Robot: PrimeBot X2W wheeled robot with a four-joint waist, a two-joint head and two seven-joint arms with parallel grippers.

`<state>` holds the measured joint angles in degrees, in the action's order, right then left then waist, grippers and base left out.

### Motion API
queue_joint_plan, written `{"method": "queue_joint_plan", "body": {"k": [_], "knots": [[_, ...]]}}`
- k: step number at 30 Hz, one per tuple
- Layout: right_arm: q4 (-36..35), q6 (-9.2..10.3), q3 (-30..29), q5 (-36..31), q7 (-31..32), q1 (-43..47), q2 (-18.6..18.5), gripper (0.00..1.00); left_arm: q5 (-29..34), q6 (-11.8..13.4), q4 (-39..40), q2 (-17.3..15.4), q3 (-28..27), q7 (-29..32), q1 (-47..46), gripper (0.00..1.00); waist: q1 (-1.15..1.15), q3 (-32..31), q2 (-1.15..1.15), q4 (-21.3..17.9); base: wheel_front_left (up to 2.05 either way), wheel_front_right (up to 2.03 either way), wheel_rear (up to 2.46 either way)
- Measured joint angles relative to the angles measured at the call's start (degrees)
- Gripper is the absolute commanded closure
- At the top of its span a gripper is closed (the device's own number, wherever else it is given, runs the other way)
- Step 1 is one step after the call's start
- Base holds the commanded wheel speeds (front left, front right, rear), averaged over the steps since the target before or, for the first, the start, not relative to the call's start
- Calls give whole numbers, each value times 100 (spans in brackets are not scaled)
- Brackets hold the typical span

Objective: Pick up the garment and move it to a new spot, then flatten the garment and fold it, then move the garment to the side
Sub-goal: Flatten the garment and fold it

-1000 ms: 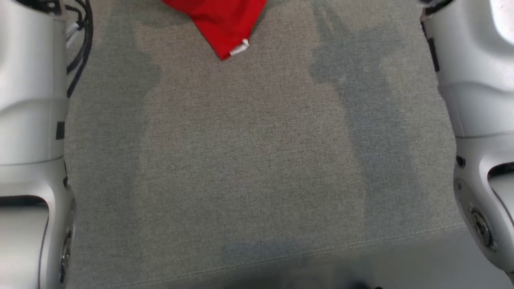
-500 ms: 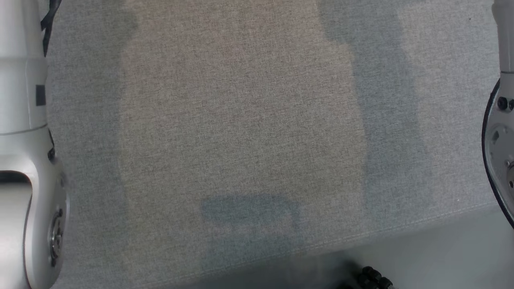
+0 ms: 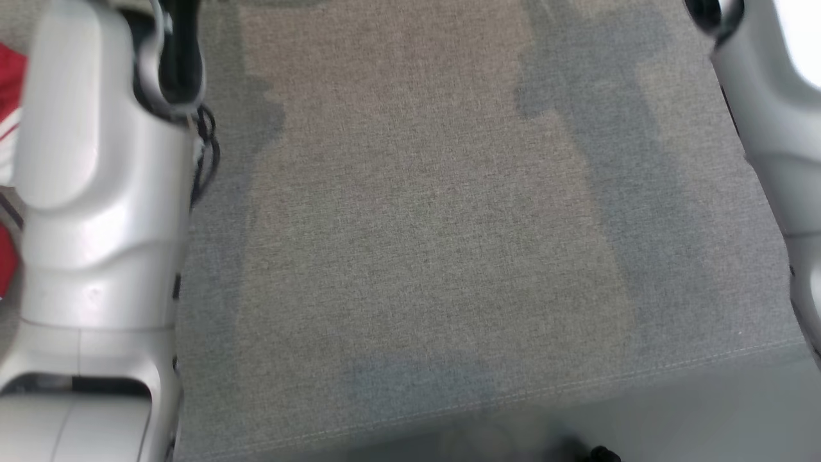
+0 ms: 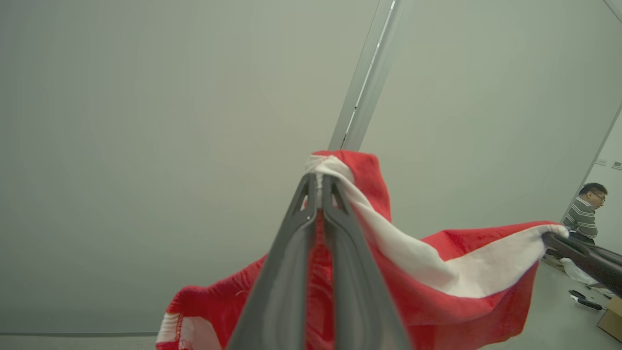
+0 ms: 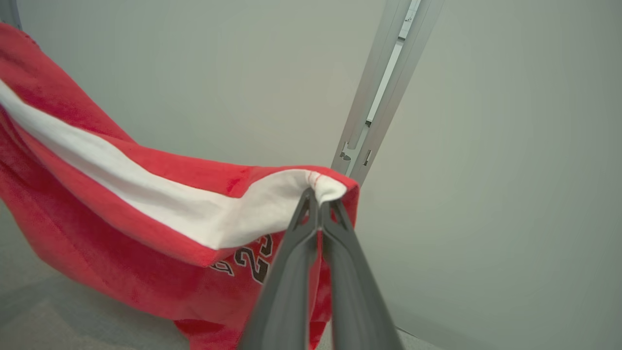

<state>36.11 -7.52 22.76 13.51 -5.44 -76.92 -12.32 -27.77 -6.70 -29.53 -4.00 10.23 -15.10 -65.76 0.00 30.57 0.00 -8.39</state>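
Observation:
The garment (image 4: 437, 287) is red with a broad white band and dark numbers (image 5: 252, 265) on it. It hangs in the air, stretched between both grippers. My left gripper (image 4: 318, 182) is shut on one white-edged corner. My right gripper (image 5: 318, 197) is shut on the other corner; its dark fingers (image 4: 578, 253) also reach in at the right of the left wrist view. In the head view a sliver of another red garment (image 3: 8, 83) peeks out behind my left forearm (image 3: 96, 192) at the left edge. My right forearm (image 3: 770, 109) stands at the right edge.
A grey fabric surface (image 3: 417, 224) spreads below, its front seam (image 3: 577, 385) running near the bottom with pale floor (image 3: 705, 410) beyond. A pale wall with a metal rail (image 5: 379, 97) stands ahead. A person (image 4: 583, 218) sits far off at the right.
The head camera has hardly moved. The red garment, seen at the top of the surface a second ago, was out of view half a second ago and still is.

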Motion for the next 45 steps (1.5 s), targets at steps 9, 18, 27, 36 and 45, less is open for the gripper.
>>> {"method": "queue_joint_plan", "body": {"k": [9, 18, 27, 36, 45], "knots": [[-2040, 0, 127, 898, 1797, 2124, -976, 100, -94, 88, 423, -104, 179, 404, 1619, 100, 0, -608, 0, 138, 0, 0, 0], [-3329, 0, -96, 1230, 2899, 4167, -1263, 100, -290, 401, 1257, -299, 185, 847, 3462, 100, -1, -1299, 0, 249, 0, 0, 0], [-3987, -1, -428, 1690, 4091, 5512, -1505, 100, -443, 689, 1959, -341, 311, 1201, 5069, 100, -1, -1973, 0, 351, 0, 0, 0], [-4792, -1, -787, 2108, 5214, 6790, -1661, 100, -314, 1033, 2353, -358, 559, 1447, 6004, 100, -1, -2539, 0, 430, 0, 0, 0], [-5560, -2, -1311, 2165, 5688, 7607, -1709, 100, -127, 1322, 2940, -590, 801, 1986, 6646, 100, -1, -2825, 0, 459, 0, 0, 0]]}}
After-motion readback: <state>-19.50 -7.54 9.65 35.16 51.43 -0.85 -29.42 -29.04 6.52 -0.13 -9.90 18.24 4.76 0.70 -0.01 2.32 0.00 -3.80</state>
